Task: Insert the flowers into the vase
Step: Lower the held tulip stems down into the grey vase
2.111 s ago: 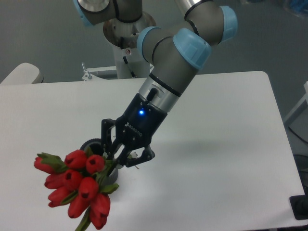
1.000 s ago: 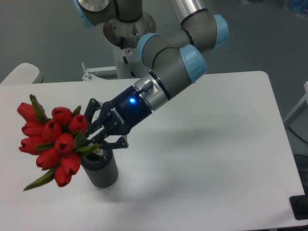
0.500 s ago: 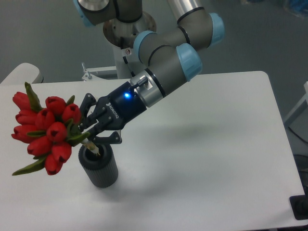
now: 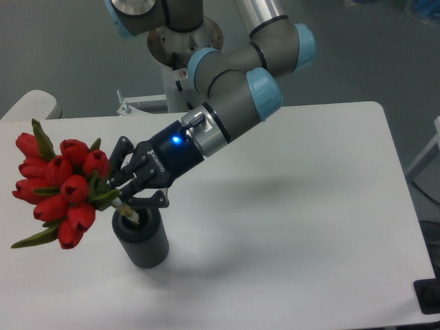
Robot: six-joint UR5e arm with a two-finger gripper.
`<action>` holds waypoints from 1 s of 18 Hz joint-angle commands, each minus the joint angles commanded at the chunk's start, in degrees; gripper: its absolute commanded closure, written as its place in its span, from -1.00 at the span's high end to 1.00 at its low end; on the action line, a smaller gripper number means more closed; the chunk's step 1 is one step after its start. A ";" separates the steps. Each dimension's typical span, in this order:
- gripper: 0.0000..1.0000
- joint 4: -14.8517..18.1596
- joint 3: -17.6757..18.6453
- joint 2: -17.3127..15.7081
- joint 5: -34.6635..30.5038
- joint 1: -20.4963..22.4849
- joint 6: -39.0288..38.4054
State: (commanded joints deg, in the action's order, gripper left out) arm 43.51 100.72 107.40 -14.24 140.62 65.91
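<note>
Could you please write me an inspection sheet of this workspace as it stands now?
Surface: white table, bare where visible.
Job's things: flowers held tilted to the left, stem end at the mouth of the vase, which stands upright near the front edge.
Clutter: nothing seen.
Hand: hand closed on the flower stems just above the vase rim; blue light lit on its body.
Cables: a dark cable off the table's right edge.
Surroundings: grey floor; arm base behind the table; dark object at the right edge.
</note>
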 joint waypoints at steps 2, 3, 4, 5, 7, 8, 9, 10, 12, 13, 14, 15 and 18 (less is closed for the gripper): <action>-0.92 0.00 0.71 0.09 0.00 0.00 1.06; -0.91 0.00 1.15 0.18 0.00 0.00 1.33; -0.92 0.09 1.50 0.35 0.00 0.00 1.42; -0.91 0.00 1.68 0.61 0.00 0.00 1.42; -0.91 0.00 2.11 1.05 0.00 0.00 1.68; -0.91 0.00 2.20 1.58 0.00 0.00 2.03; -0.91 0.00 2.29 2.28 0.00 0.00 2.38; -0.91 0.00 2.47 2.81 0.00 0.17 2.99; -0.91 0.00 4.30 3.08 0.00 0.61 6.67; -0.91 0.00 5.01 3.25 0.00 1.05 8.08; -0.90 0.00 5.63 3.60 0.00 1.23 8.97; -0.90 0.00 6.24 3.87 0.09 1.23 9.50; -0.90 0.00 7.91 4.66 0.09 1.49 10.81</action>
State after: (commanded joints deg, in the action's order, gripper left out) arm 43.51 108.63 112.06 -14.15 142.12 76.72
